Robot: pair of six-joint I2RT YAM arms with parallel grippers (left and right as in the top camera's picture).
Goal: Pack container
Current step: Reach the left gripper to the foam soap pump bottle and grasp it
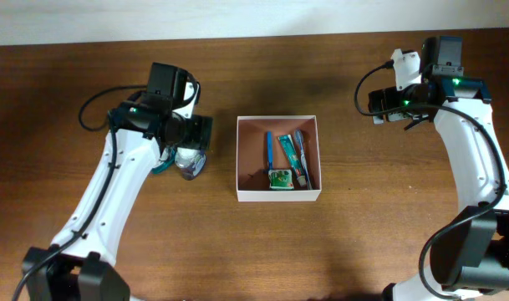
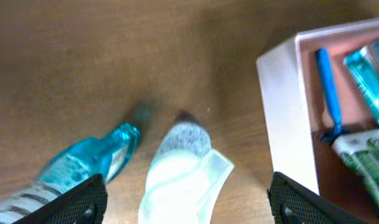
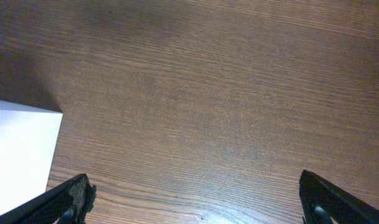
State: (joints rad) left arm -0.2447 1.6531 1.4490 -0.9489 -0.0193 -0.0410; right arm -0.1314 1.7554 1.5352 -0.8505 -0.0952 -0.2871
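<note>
Left gripper [image 2: 189,199] jaws spread wide, nothing clamped. A pale item [image 2: 183,168] with a grey speckled cap lies in the gap, and I can't tell if either finger touches it. Its lower end is cut off by the frame edge and blurred, so what it is stays unclear. A blue bottle [image 2: 83,165] lies tilted just beside one finger, its bottom cut off too.

Right gripper [image 3: 195,199] jaws fully apart and empty, over bare table [image 3: 208,81].

The container [image 1: 279,196] sits mid-table between the two arms, to the right of the left gripper and outside its jaws; its near wall is close by one fingertip. It is well apart from the right gripper, with only a white corner showing in the right wrist view.

The container is square with no long axis, open side up, walls square to the table edge. Inside are a blue stick [image 1: 269,150], a teal tube [image 1: 289,150] and a green-and-white packet [image 1: 279,178]; the stick and tube lie front to back. Labels are too small to read.
</note>
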